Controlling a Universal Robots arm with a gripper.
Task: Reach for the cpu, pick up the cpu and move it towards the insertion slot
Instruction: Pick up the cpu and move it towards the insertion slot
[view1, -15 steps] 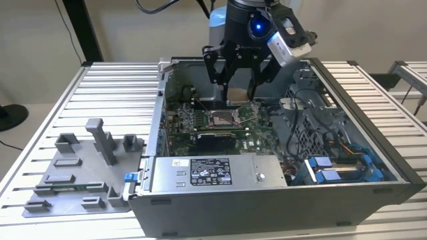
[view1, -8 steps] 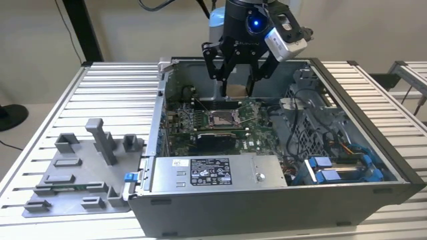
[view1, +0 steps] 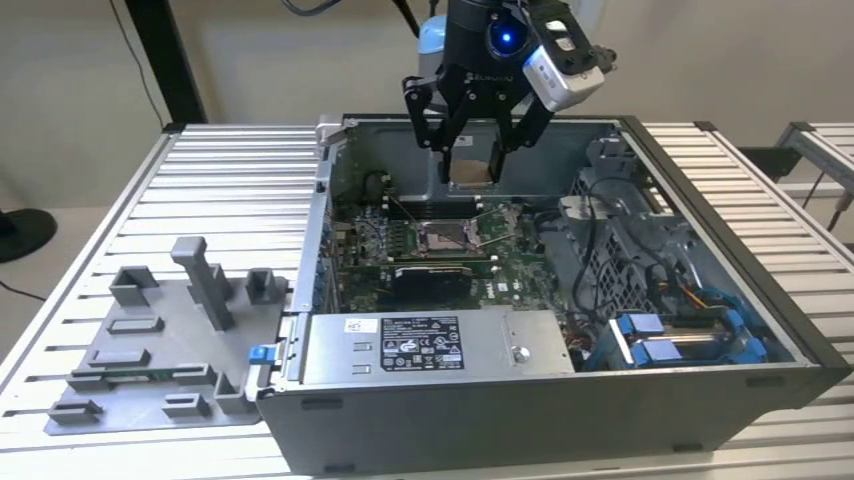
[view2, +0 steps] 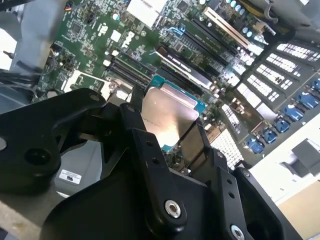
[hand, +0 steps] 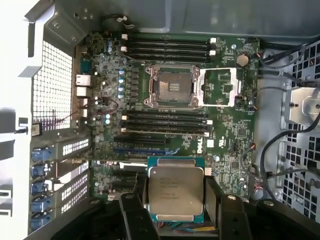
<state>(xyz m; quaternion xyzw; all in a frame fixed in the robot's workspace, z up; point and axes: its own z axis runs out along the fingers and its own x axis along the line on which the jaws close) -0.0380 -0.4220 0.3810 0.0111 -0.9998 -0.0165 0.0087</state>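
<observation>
The gripper (view1: 471, 170) is clamped on the cpu (hand: 175, 189), held flat between its two fingers (hand: 131, 212), and it hangs above the open computer case (view1: 787, 330); the insertion slot (hand: 172, 88) lies below the claw and a little ahead of it, on the green board (hand: 235, 140). The chip is gripped by its edges alone, so I judge a tilt or a slip is the main danger; a corner could then strike the socket frame. Around the claw there is free room; the case walls stand well apart, and cables (hand: 272, 145) lie to one side.
</observation>
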